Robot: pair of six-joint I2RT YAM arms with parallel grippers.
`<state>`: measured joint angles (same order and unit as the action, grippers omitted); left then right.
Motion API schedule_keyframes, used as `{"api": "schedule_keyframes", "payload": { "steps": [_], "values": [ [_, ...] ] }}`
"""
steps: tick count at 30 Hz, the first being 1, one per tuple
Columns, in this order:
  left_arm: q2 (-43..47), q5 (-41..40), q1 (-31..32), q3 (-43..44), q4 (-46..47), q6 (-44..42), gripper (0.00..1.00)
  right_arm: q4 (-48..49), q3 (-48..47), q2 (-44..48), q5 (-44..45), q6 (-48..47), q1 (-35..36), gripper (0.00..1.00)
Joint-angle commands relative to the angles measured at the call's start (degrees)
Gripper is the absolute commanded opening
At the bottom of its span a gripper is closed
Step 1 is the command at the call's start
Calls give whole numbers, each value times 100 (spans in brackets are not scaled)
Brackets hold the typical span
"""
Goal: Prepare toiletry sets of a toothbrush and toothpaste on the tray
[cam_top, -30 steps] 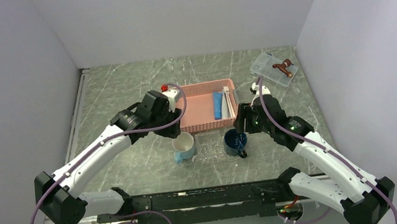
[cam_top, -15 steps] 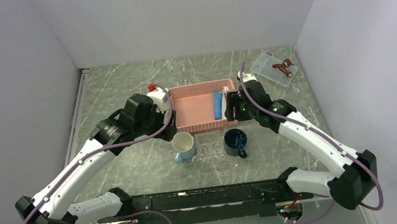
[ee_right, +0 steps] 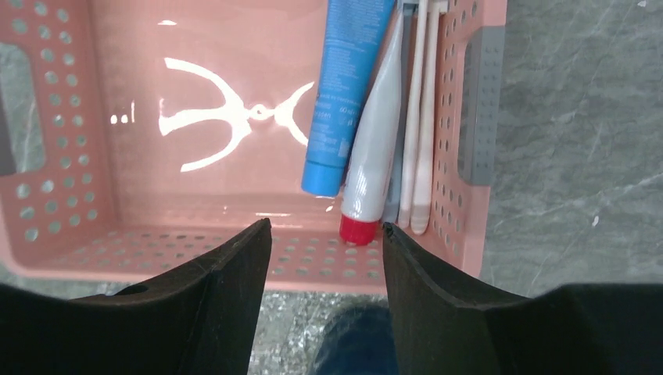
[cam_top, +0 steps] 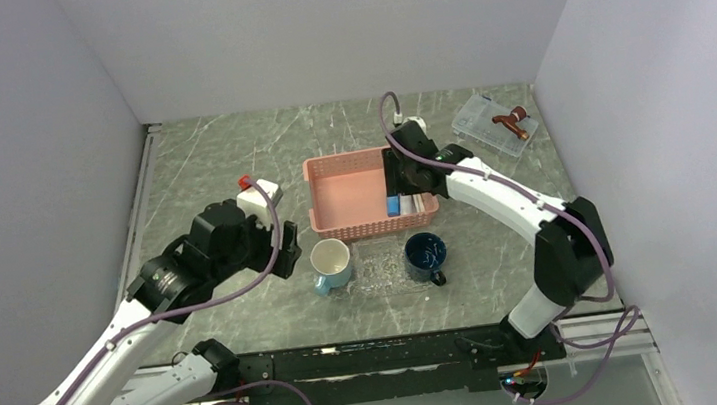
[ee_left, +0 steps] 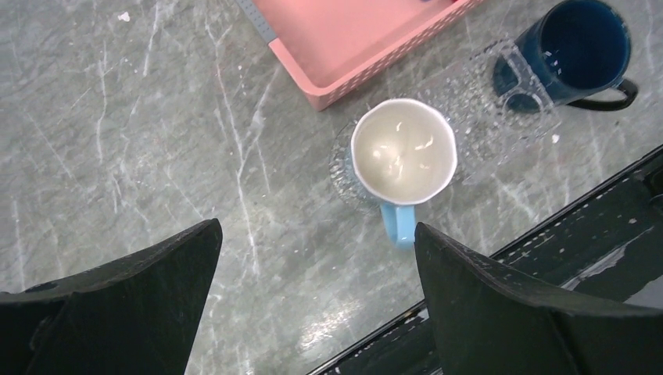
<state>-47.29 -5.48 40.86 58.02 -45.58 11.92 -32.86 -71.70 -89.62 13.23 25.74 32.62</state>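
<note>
The pink basket holds a blue toothpaste tube, a whitish tube with a red cap and slim whitish toothbrushes, all along its right wall. The clear textured tray lies in front of the basket, with a mug standing at each end; it also shows in the left wrist view. My right gripper hangs open and empty over the basket's right part; in the right wrist view the tube caps lie just beyond its tips. My left gripper is open and empty above bare table left of the tray.
A white mug with a light blue handle and a dark blue mug stand at the tray's ends. A small clear box with a brown object lies at the back right. Grey walls close three sides.
My right gripper has swung left and away, from beside the basket's right end to above its contents. My left arm has pulled back to the left and nearer, away from the basket.
</note>
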Motion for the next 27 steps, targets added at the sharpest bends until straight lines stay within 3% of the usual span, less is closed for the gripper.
{"api": "schedule_keyframes", "payload": {
  "steps": [1,14,27],
  "values": [
    [335,-278,24,-288,180,-293,99,85,-477,-369,398,31,-54,56],
    [558,68,20,-739,393,-186,99,-9,-1182,-1738,577,184,-294,51],
    [706,362,24,-837,489,-186,99,190,-1242,-2262,450,274,-436,49]
  ]
}}
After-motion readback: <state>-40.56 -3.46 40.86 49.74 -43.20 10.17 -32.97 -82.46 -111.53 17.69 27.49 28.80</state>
